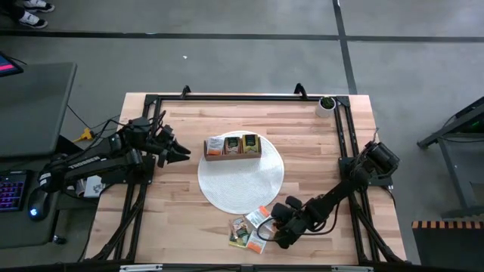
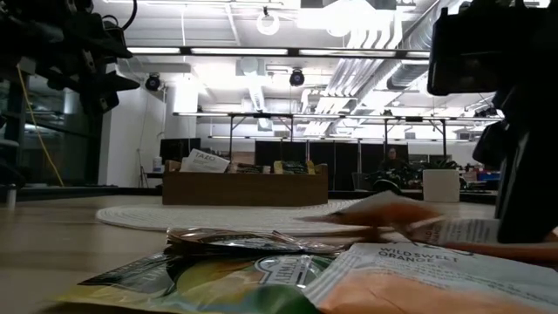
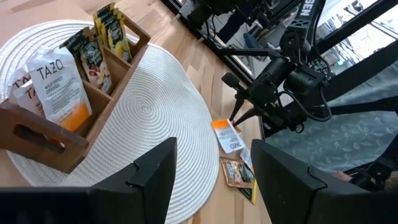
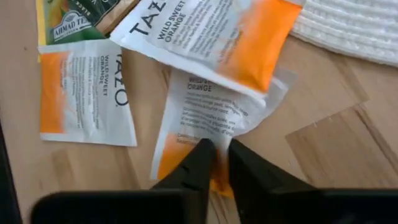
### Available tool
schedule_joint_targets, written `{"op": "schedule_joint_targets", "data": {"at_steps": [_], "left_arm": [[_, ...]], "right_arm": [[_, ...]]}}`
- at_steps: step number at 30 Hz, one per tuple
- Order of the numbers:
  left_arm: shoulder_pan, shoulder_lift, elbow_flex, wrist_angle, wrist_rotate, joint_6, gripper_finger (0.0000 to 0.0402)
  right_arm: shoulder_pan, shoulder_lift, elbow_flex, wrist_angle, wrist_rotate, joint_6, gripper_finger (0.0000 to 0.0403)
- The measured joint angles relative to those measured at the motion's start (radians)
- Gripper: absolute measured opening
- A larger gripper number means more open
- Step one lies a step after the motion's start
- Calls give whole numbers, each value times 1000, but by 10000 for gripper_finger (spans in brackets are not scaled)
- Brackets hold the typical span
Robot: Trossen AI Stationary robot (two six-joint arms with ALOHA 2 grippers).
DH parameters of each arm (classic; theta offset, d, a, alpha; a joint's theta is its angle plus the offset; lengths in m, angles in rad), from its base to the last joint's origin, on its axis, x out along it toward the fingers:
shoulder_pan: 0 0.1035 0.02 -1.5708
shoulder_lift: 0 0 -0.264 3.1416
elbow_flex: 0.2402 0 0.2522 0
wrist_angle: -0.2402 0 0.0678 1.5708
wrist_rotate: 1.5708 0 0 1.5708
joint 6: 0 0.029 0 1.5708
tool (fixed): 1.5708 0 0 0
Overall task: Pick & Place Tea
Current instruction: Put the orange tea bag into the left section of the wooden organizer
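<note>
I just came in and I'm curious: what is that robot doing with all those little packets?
It is sorting tea packets. The right pincer is down at the table's front edge, pinching the end of a white and orange packet from a small loose pile on the wood. The left pincer waits open beside the wooden box, which sits on a round white mat and already holds several packets.

Tea packets (image 4: 211,118) under the right pincer (image 4: 217,163): the top one covers part of the one below, and the small print is too blurry to read.
Green packet (image 4: 74,15): cut off by the picture's edge.
Wooden box (image 1: 233,147): three packets inside can be made out from above.
Small thing (image 1: 327,103) at 1 o'clock on the table (image 1: 318,159): a green plant in a white pot.
Left pincer (image 3: 211,174): its tips are fully in view.
</note>
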Motion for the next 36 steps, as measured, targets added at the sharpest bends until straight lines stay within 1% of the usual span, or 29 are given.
{"op": "schedule_joint_targets", "data": {"at_steps": [2, 3, 9, 12, 17, 20, 22, 26, 29, 31, 34, 36], "left_arm": [[0, 0, 0, 0, 0, 0, 204], [0, 0, 0, 0, 0, 0, 204], [0, 0, 0, 0, 0, -8, 204], [0, 0, 0, 0, 1, -19, 204], [0, 0, 0, 0, 1, -32, 204], [0, 0, 0, 0, 1, -35, 204], [0, 0, 0, 0, 1, -35, 204], [0, 0, 0, 0, 2, -35, 204], [0, 0, 0, 0, -2, -37, 204], [0, 0, 0, 4, -10, -56, 204], [0, 1, 0, 43, -20, -83, 204], [0, 1, 0, 75, -26, -99, 204]], "right_arm": [[0, 0, 0, 0, -4, 13, 21], [0, 0, 0, 1, -4, 16, 13], [1, -7, 0, -7, -8, 28, 6], [0, -32, -4, -52, -31, 37, 5], [12, -103, -9, -167, -68, 28, 3], [29, -154, -13, -296, -69, 34, 2], [39, -188, -15, -379, -48, 48, 1], [43, -264, 14, -524, 64, 85, 1], [22, -299, 41, -585, 200, 84, 1], [-3, -319, 67, -595, 304, 76, 1], [-59, -316, 112, -583, 458, -6, 0], [-109, -308, 140, -518, 558, -108, 0]]}}
